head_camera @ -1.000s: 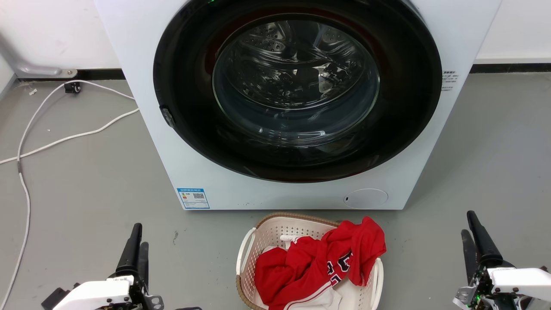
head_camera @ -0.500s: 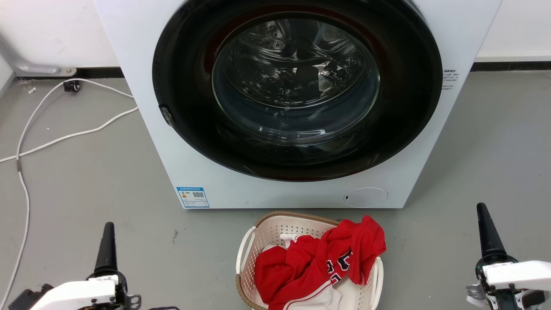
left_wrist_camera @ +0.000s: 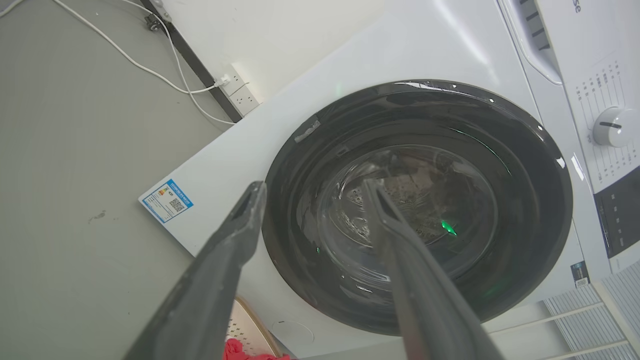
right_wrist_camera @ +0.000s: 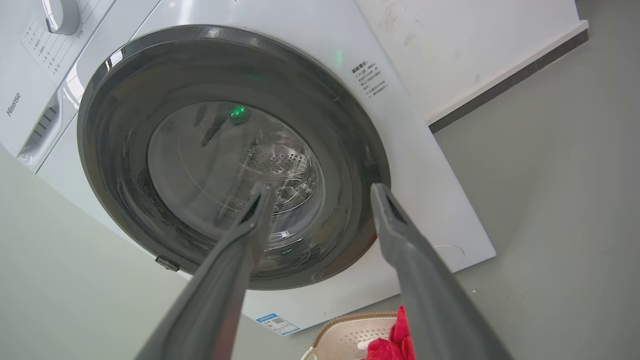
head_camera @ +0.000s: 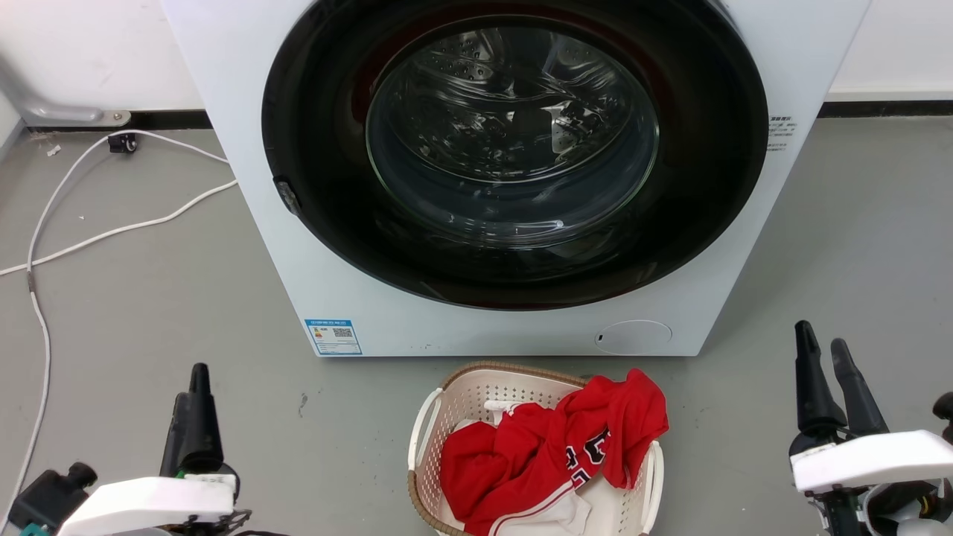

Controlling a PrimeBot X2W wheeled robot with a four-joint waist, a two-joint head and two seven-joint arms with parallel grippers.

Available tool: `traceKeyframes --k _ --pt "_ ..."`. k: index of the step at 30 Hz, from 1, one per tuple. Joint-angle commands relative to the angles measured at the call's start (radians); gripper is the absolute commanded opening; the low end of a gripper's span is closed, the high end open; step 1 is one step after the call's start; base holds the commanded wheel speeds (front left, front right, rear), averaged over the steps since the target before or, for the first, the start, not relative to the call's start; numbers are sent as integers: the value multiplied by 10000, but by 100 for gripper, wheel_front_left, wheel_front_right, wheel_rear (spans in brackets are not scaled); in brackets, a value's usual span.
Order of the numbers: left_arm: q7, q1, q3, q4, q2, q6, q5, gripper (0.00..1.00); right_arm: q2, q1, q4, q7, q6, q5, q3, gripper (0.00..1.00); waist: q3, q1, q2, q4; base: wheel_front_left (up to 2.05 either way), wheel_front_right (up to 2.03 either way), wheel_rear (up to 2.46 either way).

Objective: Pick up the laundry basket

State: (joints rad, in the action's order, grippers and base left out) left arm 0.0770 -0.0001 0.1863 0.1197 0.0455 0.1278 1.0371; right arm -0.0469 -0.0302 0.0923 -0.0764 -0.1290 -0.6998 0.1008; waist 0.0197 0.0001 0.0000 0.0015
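White cable [head_camera: 45,223] loops over the floor far left, well apart from the basket; snag risk only if the base rolls that way. Left fingers [head_camera: 197,432] low left, spread open in the wrist view, holding nothing, well apart from the laundry basket [head_camera: 465,402]. Basket sits on the floor at centre, just in front of the washer [head_camera: 298,246], far rim near its front panel. Left loop handle [head_camera: 418,432] is bare, easy target. Red jersey [head_camera: 551,447] heaped inside, spilling over the right rim and hanging just beside the right handle [head_camera: 657,476]. Likely trouble there: fingers could pinch cloth instead of the loop, grip slips, basket tips, clothes dump out. Uneven lift between the two arms would do the same. Handles look thin, so a near miss probably just shoves the light basket. Washer door is close behind, reaching too deep could knock it. Right fingers [head_camera: 811,394] low right, also apart and empty, well clear of the basket. Neither side at a handle yet, judged approach stage
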Motion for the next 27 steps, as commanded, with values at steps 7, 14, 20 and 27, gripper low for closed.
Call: traceKeyframes --k 7,14,20,27 --pt "305 202 -888 -915 46 -150 -2327 100 -49 128 -485 -307 -14 1755 -295 100 56 -1 0 -7 0 0 0" --pt "515 266 -1650 -1207 47 -316 -3994 100 -49 261 -377 -509 -16 2706 -194 100 116 -1 0 -23 0 0 0" --pt "679 336 -2051 -1325 48 -487 -5091 100 -49 368 -26 -673 -17 3472 -264 100 135 -1 0 -52 0 0 0" --pt "864 468 -2570 -1363 171 -636 -6197 100 -50 372 272 -861 -18 4329 -186 100 152 -1 0 -81 0 0 0"
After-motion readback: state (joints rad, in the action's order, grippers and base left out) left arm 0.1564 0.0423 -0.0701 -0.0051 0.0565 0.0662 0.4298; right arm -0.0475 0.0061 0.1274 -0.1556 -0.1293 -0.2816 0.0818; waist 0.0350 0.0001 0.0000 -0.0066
